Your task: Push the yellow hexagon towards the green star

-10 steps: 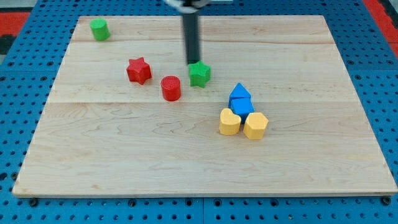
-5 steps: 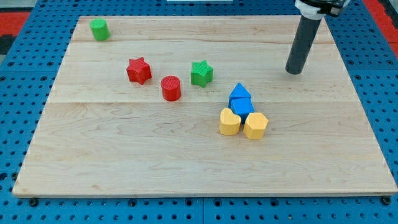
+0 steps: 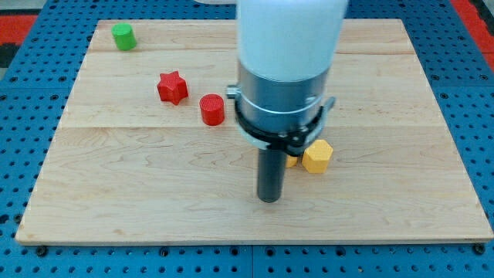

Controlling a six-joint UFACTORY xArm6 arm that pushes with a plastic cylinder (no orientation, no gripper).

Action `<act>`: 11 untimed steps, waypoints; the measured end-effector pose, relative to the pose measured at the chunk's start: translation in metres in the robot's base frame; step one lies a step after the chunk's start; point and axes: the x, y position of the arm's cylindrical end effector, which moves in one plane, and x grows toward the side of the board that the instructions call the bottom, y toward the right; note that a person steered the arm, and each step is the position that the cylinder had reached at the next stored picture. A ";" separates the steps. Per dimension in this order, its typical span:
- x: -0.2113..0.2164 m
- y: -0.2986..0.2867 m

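Your yellow hexagon sits on the tabletop right of centre, just to the view's right of the rod, with its left edge partly covered by the arm's housing. A sliver of another yellow block shows between the rod and the hexagon; you cannot make out its shape. The green star is hidden behind the arm's wide grey and white body, so you cannot see where it lies.

My tip rests on the tabletop below and to the view's left of the hexagon, near it but apart. There is no claw on this arm, only the rod.

Further out, you have a red cylinder and a red star left of the arm, and a green cylinder near the top left corner.
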 end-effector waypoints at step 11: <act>-0.162 0.095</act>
